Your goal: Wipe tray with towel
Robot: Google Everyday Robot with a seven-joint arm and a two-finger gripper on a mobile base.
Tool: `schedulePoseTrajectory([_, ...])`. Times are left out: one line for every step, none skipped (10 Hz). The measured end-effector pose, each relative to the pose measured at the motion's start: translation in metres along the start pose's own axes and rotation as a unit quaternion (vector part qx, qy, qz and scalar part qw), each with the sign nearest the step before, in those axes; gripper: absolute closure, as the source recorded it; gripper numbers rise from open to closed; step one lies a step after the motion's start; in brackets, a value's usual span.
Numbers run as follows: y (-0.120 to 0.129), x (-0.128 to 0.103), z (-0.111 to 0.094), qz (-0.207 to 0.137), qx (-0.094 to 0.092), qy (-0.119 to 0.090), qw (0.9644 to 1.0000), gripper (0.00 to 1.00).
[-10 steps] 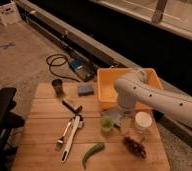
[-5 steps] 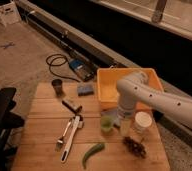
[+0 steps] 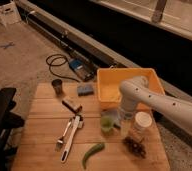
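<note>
The yellow tray (image 3: 154, 82) sits at the back right of the wooden table (image 3: 44, 125). My white arm reaches in from the right and bends down in front of the tray. My gripper (image 3: 121, 121) is low over the table, just in front of the tray's near wall, between a green cup (image 3: 107, 123) and a white lidded container (image 3: 141, 120). A small grey-blue patch (image 3: 116, 115) beside the gripper may be the towel; I cannot tell whether the gripper holds it.
On the table are a blue sponge (image 3: 85, 89), a metal cup (image 3: 57, 86), a brown block (image 3: 71, 104), a fork, a white-handled tool, a green pepper (image 3: 93, 152) and a dark clump (image 3: 135, 146). A black chair (image 3: 1, 115) stands at the left.
</note>
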Motion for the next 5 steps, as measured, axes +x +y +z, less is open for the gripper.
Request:
schedulePoseTrajectory([-0.005,0.003,0.002,0.007,0.0,0.001,1.0,0.2])
schedulePoseTrajectory([-0.01,0.009,0.003,0.016,0.001,0.003,0.9999,0.2])
schedulePoseTrajectory([-0.014,0.015,0.004,0.025,0.003,0.004,0.9997,0.2])
schedulePoseTrajectory([-0.017,0.017,0.006,0.031,0.004,0.006,0.9995,0.2])
schedulePoseTrajectory([-0.021,0.02,0.01,0.037,0.004,0.007,0.9993,0.2])
